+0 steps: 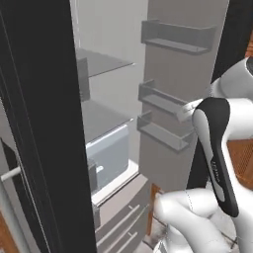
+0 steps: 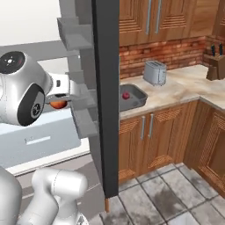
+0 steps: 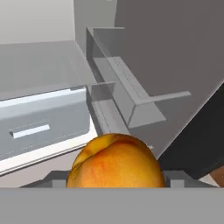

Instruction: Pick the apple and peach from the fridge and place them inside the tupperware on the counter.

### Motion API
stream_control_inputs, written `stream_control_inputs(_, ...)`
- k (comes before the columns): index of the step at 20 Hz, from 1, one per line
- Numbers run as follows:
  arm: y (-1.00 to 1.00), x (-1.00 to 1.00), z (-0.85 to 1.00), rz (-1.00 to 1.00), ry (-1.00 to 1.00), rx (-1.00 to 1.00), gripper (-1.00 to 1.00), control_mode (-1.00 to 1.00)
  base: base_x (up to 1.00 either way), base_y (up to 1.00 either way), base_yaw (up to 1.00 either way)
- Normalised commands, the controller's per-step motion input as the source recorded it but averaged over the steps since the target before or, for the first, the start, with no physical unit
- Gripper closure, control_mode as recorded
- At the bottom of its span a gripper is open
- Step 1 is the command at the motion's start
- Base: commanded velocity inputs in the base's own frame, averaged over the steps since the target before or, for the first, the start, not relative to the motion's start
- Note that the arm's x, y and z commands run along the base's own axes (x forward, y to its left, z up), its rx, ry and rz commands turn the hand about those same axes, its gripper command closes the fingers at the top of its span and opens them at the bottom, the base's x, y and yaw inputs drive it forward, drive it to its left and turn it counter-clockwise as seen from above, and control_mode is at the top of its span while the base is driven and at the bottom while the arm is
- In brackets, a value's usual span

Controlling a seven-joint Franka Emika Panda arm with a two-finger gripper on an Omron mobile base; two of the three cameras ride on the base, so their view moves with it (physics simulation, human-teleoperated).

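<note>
Currently, item one, the apple (image 2: pixel 125 95): a dark red fruit already lying in the grey tupperware (image 2: pixel 137 102) on the worktop (image 2: pixel 184 90), well off to the tool's right beyond the open door of the fridge (image 2: pixel 105 88), so that half of the task reads as done. Item two, the peach (image 3: pixel 116 162): orange-yellow with a red blush, gripped between the jaws of the tool (image 2: pixel 58 103), held just in front of the door bins (image 3: pixel 131 94) and the pale drawer (image 3: pixel 43 122). Outstanding, by judgement: carry the peach out past the door, over to the tupperware, and release it beside the apple.
</note>
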Motion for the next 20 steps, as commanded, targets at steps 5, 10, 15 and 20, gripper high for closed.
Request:
stream_control_inputs(5,0.0,0.0,0.0,0.0,0.0,0.0,1.0,1.0,-0.73,0.06,-0.72)
stream_control_inputs(10,0.0,0.0,0.0,0.0,0.0,0.0,1.0,1.0,-0.49,0.06,-0.77)
stream_control_inputs(15,0.0,0.0,0.0,0.0,0.0,0.0,1.0,1.0,-0.5,0.03,-0.73)
stream_control_inputs(20,0.0,0.0,0.0,0.0,0.0,0.0,1.0,1.0,-0.4,0.0,-0.67)
